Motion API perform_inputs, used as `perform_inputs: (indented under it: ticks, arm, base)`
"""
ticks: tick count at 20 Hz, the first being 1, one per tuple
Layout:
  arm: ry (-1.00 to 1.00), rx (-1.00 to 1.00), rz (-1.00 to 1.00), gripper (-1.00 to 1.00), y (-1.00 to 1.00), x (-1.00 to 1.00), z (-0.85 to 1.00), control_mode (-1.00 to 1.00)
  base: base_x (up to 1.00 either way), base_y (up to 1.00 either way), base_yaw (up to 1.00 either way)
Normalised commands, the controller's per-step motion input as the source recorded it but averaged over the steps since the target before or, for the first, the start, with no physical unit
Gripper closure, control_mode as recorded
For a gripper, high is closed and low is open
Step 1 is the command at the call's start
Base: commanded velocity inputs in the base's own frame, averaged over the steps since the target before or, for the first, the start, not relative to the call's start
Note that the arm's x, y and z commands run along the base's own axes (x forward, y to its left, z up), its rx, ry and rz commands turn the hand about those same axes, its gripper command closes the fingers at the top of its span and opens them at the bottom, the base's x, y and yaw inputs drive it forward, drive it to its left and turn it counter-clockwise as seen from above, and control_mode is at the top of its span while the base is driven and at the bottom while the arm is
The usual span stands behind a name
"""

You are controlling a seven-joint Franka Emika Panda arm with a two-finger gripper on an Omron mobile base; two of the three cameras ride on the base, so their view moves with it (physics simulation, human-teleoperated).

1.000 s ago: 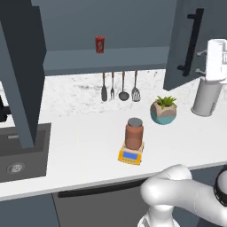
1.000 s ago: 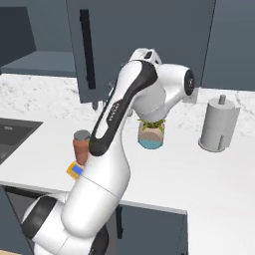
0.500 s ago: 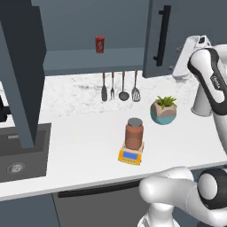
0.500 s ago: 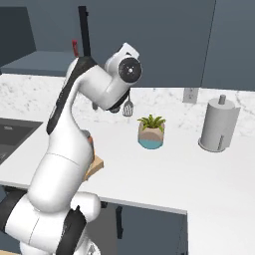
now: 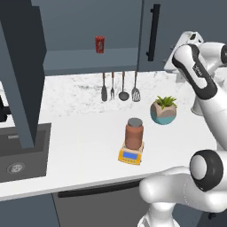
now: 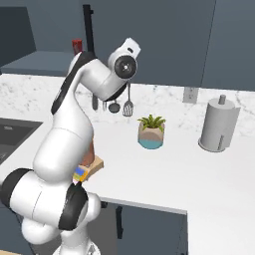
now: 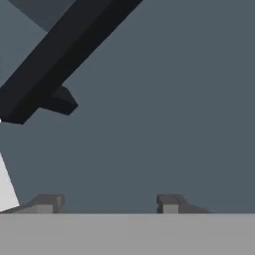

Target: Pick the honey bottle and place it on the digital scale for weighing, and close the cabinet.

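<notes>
Left base view: the reddish-brown honey bottle with a grey lid [image 5: 134, 133] is standing on the orange-yellow digital scale [image 5: 131, 154]; a small red can [image 5: 100, 44] is sitting inside the dark slate-blue cabinet [image 5: 88, 26].

Right base view: the teal plant pot [image 6: 151, 135] is holding a green plant.

Hand view: the gripper [image 7: 107, 203] is facing the cabinet door, its tips apart, gripping nothing.

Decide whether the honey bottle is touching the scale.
Touching. In the left base view the honey bottle stands upright on the scale, its base on the weighing plate with no gap visible.
</notes>
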Motion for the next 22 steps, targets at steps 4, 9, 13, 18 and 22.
perform_inputs:
  ticks: [4, 9, 13, 18, 22]
  arm:
    - [0.0, 0.0, 0.0, -1.0, -0.17, 0.83, -0.24, -1.0]
    - [-0.12, 0.0, 0.0, -1.0, -0.01, -0.16, -0.08, -1.0]
    - [-0.38, 0.0, 0.0, -1.0, 0.0, -1.0, -0.03, -1.0]
    - [-0.27, 0.03, 0.0, -1.0, 0.0, -1.0, 0.0, -1.0]
    - [-0.1, 0.03, 0.0, -1.0, 0.02, -1.0, 0.0, -1.0]
  base:
    - [0.0, 0.0, 0.0]
    - [0.0, 0.0, 0.0]
    - [0.0, 0.0, 0.0]
    - [0.0, 0.0, 0.0]
    - [0.0, 0.0, 0.0]
